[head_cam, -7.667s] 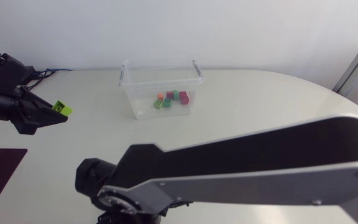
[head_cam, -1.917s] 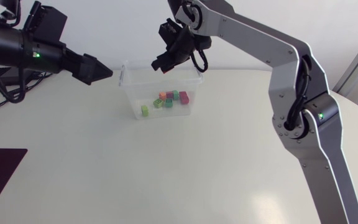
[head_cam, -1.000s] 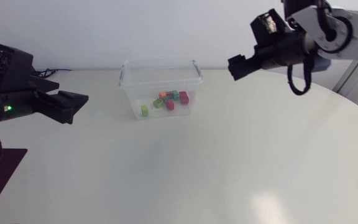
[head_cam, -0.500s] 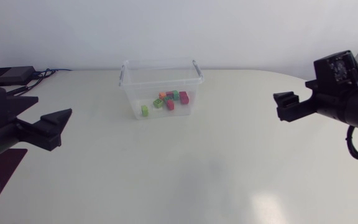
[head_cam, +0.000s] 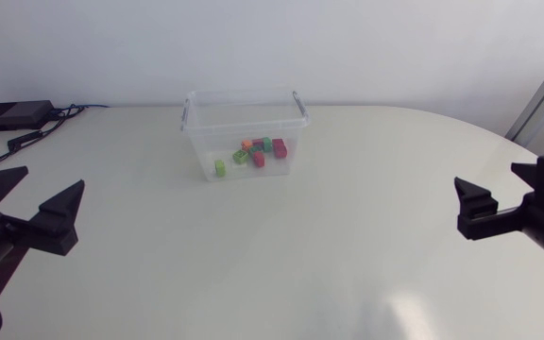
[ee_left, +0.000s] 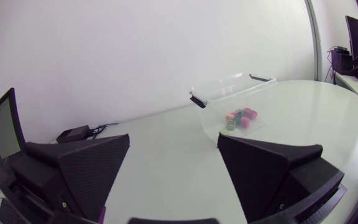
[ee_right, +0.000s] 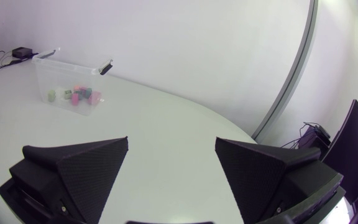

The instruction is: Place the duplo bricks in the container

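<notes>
Small duplo bricks (head_cam: 256, 151), green, red, orange and pink, lie heaped inside a clear plastic container (head_cam: 196, 142) standing toward the far side of a pale worktop (head_cam: 300, 246). Well apart from it, at the left edge, the left fingers (head_cam: 59, 212) are spread wide, holding nothing. At the right edge the right fingers (head_cam: 475, 212) gape likewise, empty.

1 clear container (head_cam: 244, 115), approx. 8 duplo bricks (head_cam: 258, 160) in it, 2 blk grippers, left gripper (head_cam: 45, 181) & right gripper (head_cam: 489, 178), 1 table (head_cam: 348, 246)
</notes>
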Motion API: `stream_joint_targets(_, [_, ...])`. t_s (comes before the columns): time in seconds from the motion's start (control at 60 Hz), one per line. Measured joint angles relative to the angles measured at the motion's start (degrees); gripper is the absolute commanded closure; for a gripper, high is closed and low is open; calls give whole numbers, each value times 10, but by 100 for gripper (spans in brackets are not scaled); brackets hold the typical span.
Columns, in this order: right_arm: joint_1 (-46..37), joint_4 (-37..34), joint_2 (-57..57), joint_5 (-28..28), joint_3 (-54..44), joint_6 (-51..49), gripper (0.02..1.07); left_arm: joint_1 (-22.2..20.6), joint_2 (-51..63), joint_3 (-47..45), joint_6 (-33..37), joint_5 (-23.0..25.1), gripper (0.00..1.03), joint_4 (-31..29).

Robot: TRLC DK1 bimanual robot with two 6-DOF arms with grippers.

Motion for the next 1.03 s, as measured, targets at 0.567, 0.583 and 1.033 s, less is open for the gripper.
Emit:
stream_joint_targets(0.567, [-27, 73, -167, -43, -149, 74, 7, 0, -111, -115, -76, -10, 4, 46])
stream_joint_targets(0.583, [-27, 75, -173, -44, -154, 78, 7, 0, -114, -118, -78, -10, 4, 49])
stream_joint_targets(1.033, [-45, 120, -275, -71, -247, 138, 7, 0, -184, -189, -135, -17, 4, 79])
